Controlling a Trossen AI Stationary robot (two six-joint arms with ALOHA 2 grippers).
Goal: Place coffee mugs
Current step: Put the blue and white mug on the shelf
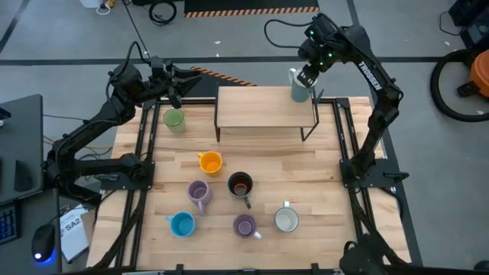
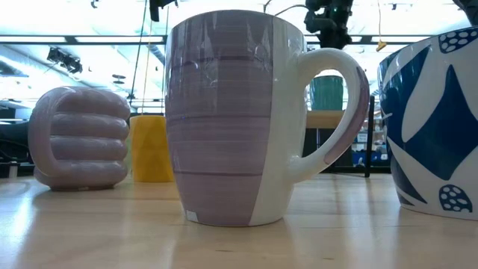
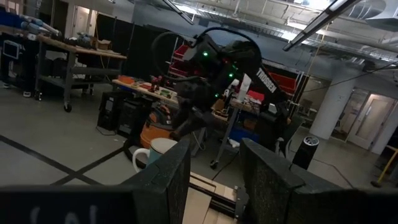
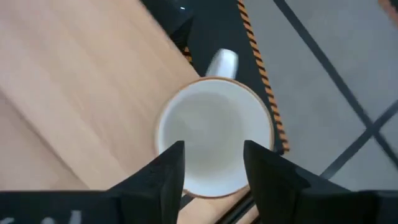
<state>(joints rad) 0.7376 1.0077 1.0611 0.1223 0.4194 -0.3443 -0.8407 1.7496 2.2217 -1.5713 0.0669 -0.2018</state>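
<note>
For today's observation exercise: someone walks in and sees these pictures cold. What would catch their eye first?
First, the right claw standing open over a teal mug on the right end of the wooden shelf at the table's far side. Next, six mugs scattered on the near half of the table, the orange mug brightest among them. A green mug sits apart, left of the shelf by the left claw.

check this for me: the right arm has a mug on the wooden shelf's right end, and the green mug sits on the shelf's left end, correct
Not quite. The green mug is not on the shelf; in the high view it stands on the table, off the shelf's left end, near the left arm's fingers. The rest holds: the right arm's fingers are at a mug on the shelf's right end.
</note>
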